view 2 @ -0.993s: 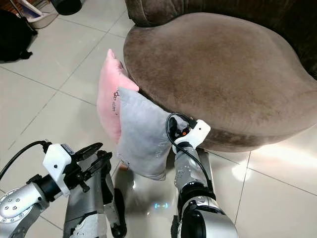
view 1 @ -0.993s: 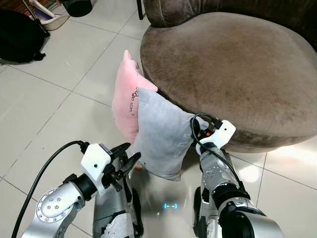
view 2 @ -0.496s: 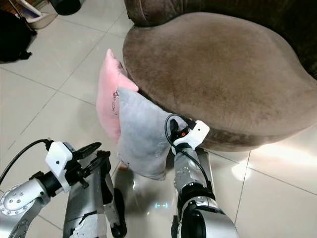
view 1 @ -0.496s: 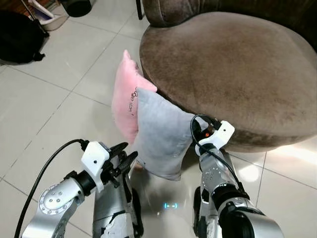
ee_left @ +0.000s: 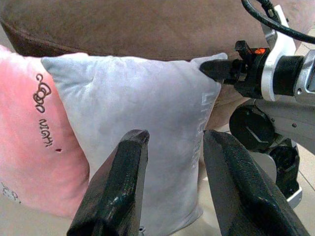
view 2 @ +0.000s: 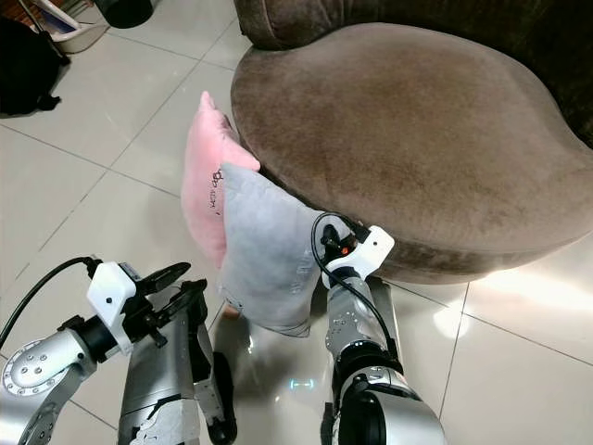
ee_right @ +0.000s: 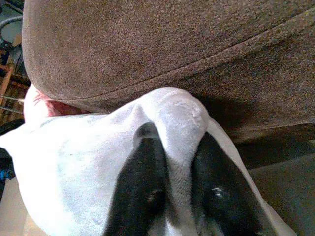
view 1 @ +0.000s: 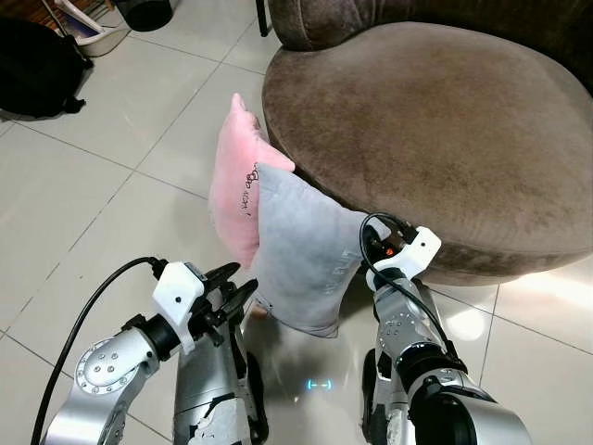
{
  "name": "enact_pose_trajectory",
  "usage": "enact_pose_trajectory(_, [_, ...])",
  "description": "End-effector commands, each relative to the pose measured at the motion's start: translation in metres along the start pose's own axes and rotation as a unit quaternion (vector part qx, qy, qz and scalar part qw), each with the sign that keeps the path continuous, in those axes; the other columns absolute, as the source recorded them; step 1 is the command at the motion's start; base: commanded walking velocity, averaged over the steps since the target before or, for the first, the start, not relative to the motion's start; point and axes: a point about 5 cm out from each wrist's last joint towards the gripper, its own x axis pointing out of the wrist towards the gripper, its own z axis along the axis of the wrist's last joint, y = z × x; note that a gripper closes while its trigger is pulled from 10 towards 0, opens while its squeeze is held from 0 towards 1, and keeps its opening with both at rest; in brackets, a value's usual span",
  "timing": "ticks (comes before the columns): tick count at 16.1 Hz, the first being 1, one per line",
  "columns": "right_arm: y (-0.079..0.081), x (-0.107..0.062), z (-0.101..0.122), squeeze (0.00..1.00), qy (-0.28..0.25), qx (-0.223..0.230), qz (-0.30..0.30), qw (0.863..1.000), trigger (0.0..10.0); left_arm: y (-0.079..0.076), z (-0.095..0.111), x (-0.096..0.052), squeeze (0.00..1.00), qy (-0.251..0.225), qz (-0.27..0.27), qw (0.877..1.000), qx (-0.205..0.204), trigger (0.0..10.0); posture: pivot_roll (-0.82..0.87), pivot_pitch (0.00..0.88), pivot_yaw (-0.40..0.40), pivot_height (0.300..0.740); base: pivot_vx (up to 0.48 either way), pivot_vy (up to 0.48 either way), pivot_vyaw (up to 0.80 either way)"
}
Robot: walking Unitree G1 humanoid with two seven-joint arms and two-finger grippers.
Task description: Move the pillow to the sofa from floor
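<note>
1. Standing upright on the tiled floor (view 1: 111, 204), the grey pillow (view 1: 301, 250) leans against the front edge of the brown sofa (view 1: 435, 120); a pink pillow (view 1: 233, 181) stands touching it, on its far side.
2. Right gripper (ee_right: 172, 189): fingers pinched closed on the grey pillow's upper corner.
3. Left gripper (ee_left: 172, 187): fingers parted, holding nothing, near the pillow's face; not touching.
</note>
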Motion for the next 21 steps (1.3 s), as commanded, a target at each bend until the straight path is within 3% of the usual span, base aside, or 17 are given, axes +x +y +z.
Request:
enact_pose_trajectory(1, [0.016,0.001,-0.013,0.00,0.014,0.019,0.018,1.000,0.0,-0.001,-0.008,-0.004,0.00,0.015,0.000,1.000,-0.003,10.0,0.16,0.253,0.086,0.469,0.000,0.000,0.00])
enact_pose_trajectory(7, [0.027,0.006,-0.008,0.00,0.028,0.025,0.070,0.997,0.0,0.004,-0.012,0.011,0.00,0.002,0.011,1.000,-0.001,10.0,0.15,0.198,0.050,0.469,0.000,0.000,0.00])
enact_pose_trajectory(10, [0.054,0.006,-0.002,0.00,0.029,0.043,0.161,0.986,0.0,0.005,-0.010,0.018,0.00,-0.017,0.009,1.000,-0.003,10.0,0.12,0.136,0.032,0.469,0.000,0.000,0.00])
enact_pose_trajectory(12, [0.084,0.002,0.026,0.00,-0.018,0.086,0.218,0.972,0.0,0.005,0.000,0.020,0.00,-0.048,0.023,0.999,-0.006,10.0,0.09,0.100,0.022,0.469,0.000,0.000,0.00])
enact_pose_trajectory(15, [0.129,-0.008,0.094,0.00,-0.106,0.107,0.281,0.948,0.0,0.003,0.028,0.030,0.00,-0.116,0.038,0.993,-0.007,10.0,0.04,0.034,0.019,0.469,0.000,0.000,0.00])
enact_pose_trajectory(17, [0.135,-0.013,0.138,0.00,-0.172,0.122,0.270,0.940,0.0,0.000,0.049,0.042,0.00,-0.156,0.029,0.987,-0.003,10.0,0.02,0.000,0.014,0.469,0.000,0.000,0.00])
enact_pose_trajectory(19, [0.132,-0.023,0.193,0.00,-0.258,0.092,0.230,0.934,0.0,0.001,0.073,0.057,0.00,-0.187,0.040,0.981,0.008,10.0,0.01,0.000,0.026,0.469,0.000,0.000,0.00])
enact_pose_trajectory(21, [0.127,-0.034,0.233,0.00,-0.330,0.057,0.184,0.924,0.0,0.004,0.076,0.064,0.00,-0.173,0.064,0.983,0.009,10.0,-0.02,0.000,0.045,0.469,0.000,0.000,0.00])
